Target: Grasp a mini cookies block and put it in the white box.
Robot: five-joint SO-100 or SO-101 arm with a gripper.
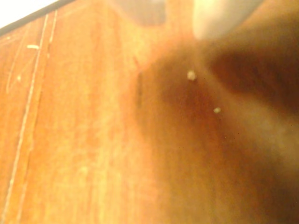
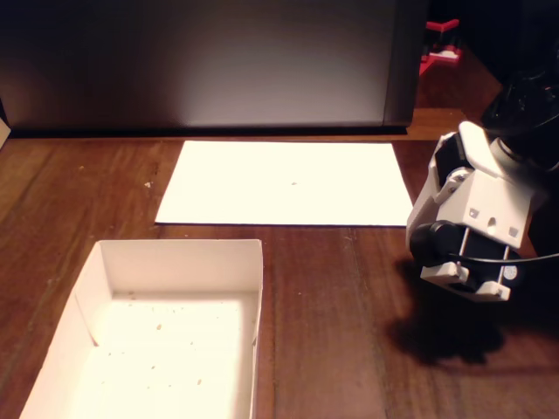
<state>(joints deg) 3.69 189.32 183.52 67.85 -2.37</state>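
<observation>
The white box (image 2: 253,288) stands at the lower left of the fixed view, a shallow card tray holding only a few crumbs. No mini cookies block shows in either view. My gripper (image 2: 465,276) hangs low over the wooden table at the right, well apart from the box; the fingers show below its white housing. The wrist view is a blurred close-up of the tabletop with two tiny crumbs (image 1: 191,74). Two out-of-focus shapes at its top edge, one grey (image 1: 140,11) and one pale (image 1: 222,18), may be parts of the gripper. Nothing shows between them.
A flat white paper sheet (image 2: 284,183) lies behind the box, mid-table. A dark panel (image 2: 201,61) stands along the back edge and a red object (image 2: 441,44) sits at the far right. The arm casts a shadow (image 2: 445,336) on the wood.
</observation>
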